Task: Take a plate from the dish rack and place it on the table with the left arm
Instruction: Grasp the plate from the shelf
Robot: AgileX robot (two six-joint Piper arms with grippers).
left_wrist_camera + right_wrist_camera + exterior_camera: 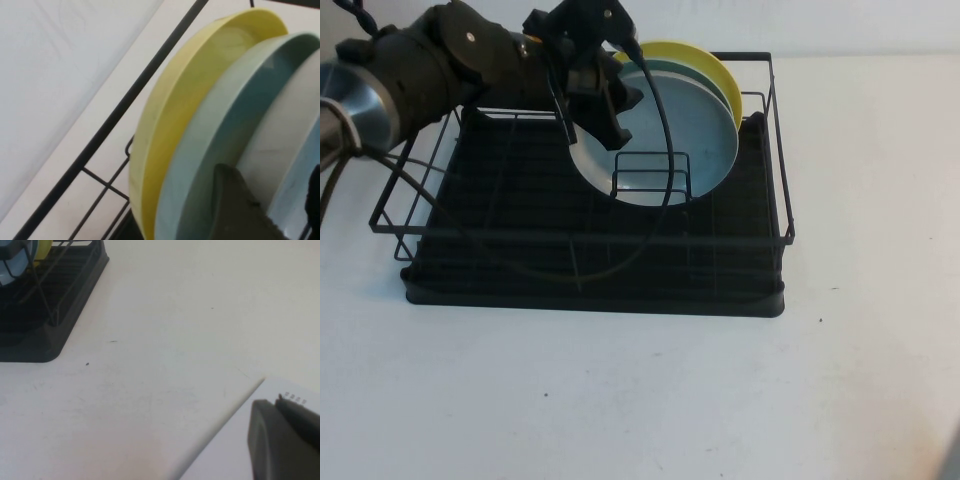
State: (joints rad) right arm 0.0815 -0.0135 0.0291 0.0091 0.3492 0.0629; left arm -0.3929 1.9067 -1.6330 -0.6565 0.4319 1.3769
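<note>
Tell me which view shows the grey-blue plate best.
High view: the plate shows nearly whole in the dish rack, left pincer at its rim. Left wrist shows only part of it; right wrist a blurry corner glimpse.

A plain white surface point(650, 400) spreads all around the black rack point(590, 300), evenly lit. Near the rack's front right corner, some tiny dark specks lie on it.

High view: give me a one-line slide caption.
Left pincer at the upper rim of the plate standing in the dish rack, teal and yellow plates behind; right pincer out of view.
</note>
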